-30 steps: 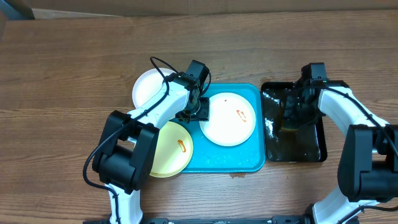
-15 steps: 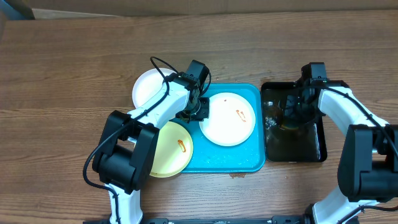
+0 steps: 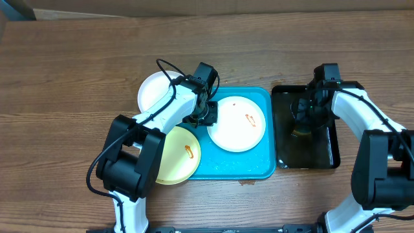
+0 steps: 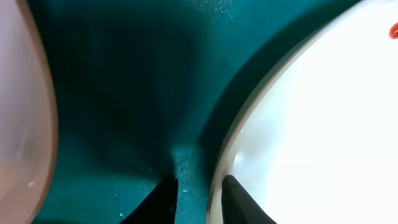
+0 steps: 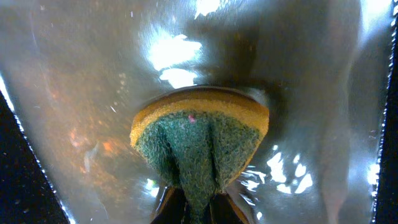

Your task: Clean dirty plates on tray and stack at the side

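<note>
Turquoise plastic forms the tray, which lies mid-table with the smeared white plate resting flat in its right half. The pale yellow plate overhangs the tray's left rim, and the second white plate lies off the tray at its upper left. The left gripper sits at the smeared plate's left edge, jaws narrowly apart and astride the rim. Whether they actually pinch it cannot be determined from the wrist view. The right gripper is clamped on the sponge, green scouring face folded between the fingers, down in the wet black tray.

Probable faults:
- A shallow or partial bite on the thin rim may let the plate slip or pivot when scrubbing force is applied.
- Lifting by one edge may slide the plate against the tray wall or onto the yellow plate nearby.
- A saturated sponge carried across may drip on the table.
- The red smear lies on the side far from the held edge, so pressing there could tip the plate about the grip.
</note>
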Motion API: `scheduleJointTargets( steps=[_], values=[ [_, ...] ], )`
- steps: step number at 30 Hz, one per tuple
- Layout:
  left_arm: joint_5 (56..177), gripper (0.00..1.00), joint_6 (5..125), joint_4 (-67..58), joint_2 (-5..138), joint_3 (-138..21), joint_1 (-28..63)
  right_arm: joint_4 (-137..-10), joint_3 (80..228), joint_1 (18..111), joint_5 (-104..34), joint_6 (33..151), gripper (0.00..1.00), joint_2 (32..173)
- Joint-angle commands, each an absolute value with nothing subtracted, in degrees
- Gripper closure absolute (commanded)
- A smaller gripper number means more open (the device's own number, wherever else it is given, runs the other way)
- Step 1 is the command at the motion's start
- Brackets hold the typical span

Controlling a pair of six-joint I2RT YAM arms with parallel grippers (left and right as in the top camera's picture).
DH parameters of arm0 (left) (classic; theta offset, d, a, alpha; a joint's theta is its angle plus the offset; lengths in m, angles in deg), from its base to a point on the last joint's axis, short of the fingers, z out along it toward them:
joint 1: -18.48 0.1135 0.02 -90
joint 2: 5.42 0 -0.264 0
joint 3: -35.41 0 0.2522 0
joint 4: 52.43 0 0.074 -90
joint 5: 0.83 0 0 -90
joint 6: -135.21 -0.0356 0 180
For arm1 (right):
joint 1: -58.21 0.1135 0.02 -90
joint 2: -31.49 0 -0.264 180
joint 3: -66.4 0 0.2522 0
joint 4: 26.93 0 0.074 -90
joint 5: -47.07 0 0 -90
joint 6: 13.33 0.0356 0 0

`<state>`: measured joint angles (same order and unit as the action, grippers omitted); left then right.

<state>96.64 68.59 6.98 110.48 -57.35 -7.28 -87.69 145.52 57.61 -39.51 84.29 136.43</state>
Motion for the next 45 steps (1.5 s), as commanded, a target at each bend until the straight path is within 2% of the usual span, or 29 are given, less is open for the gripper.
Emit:
scheduleJointTargets(
  steps=[1, 5, 6, 8, 9, 18, 20, 21, 23, 25, 27, 28, 33, 41, 45],
  values=[
    [96.27, 0.75, 67.89, 7.85, 111.09, -58.64, -7.04, -87.47, 147.42, 57.87, -39.93, 83.94, 0.96, 135.65],
    [96.24, 0.77, 67.89, 7.98, 111.09, -58.95, -7.04, -87.71, 148.25, 57.87, -39.95, 83.98, 0.96, 135.65],
    [96.24, 0.8, 67.89, 8.05, 111.09, -58.95, -7.04, -88.0, 148.62, 57.87, -39.95, 84.0, 0.96, 135.65],
    [96.29, 0.94, 67.89, 8.05, 111.09, -58.95, -7.04, -89.33, 150.09, 57.87, -40.39, 84.24, 0.96, 135.65],
    [96.29, 0.96, 67.91, 8.03, 111.09, -58.95, -7.04, -90.31, 151.01, 57.87, -41.09, 84.48, 0.96, 135.65],
    [96.24, 0.96, 67.89, 7.96, 111.09, -58.95, -7.04, -97.94, 154.85, 57.89, -48.21, 90.85, 0.96, 135.65],
    [96.24, 0.96, 67.89, 7.98, 111.09, -58.95, -7.04, -98.07, 154.87, 57.89, -49.94, 95.83, 0.96, 135.41],
    [96.27, 0.96, 67.89, 7.98, 111.09, -58.95, -7.04, -97.68, 154.9, 57.98, -48.58, 97.91, 0.96, 135.38],
    [96.24, 0.96, 67.89, 7.85, 111.09, -58.95, -7.04, -96.26, 154.9, 58.66, -44.54, 94.52, 0.96, 135.36],
    [96.27, 0.96, 67.89, 7.76, 111.09, -58.95, -7.04, -97.0, 154.92, 59.73, -50.53, 93.14, 0.96, 135.21],
    [96.27, 0.96, 67.89, 7.89, 111.09, -58.95, -7.04, -98.27, 154.92, 60.47, -59.47, 96.75, 0.96, 135.08],
    [96.27, 0.96, 67.89, 8.05, 111.09, -58.95, -7.04, -98.01, 154.92, 60.75, -59.64, 96.86, 0.96, 135.08],
    [96.27, 0.96, 67.91, 7.94, 111.09, -58.95, -7.06, -96.98, 154.9, 61.19, -49.54, 89.91, 0.96, 135.1],
    [96.27, 0.96, 67.89, 7.85, 111.09, -58.95, -7.06, -97.94, 156.84, 61.15, -48.69, 87.3, 0.96, 135.08],
    [96.27, 0.96, 67.91, 7.78, 111.09, -58.95, -7.06, -102.07, 162.13, 61.5, -42.33, 87.3, 0.96, 135.08]
  ],
)
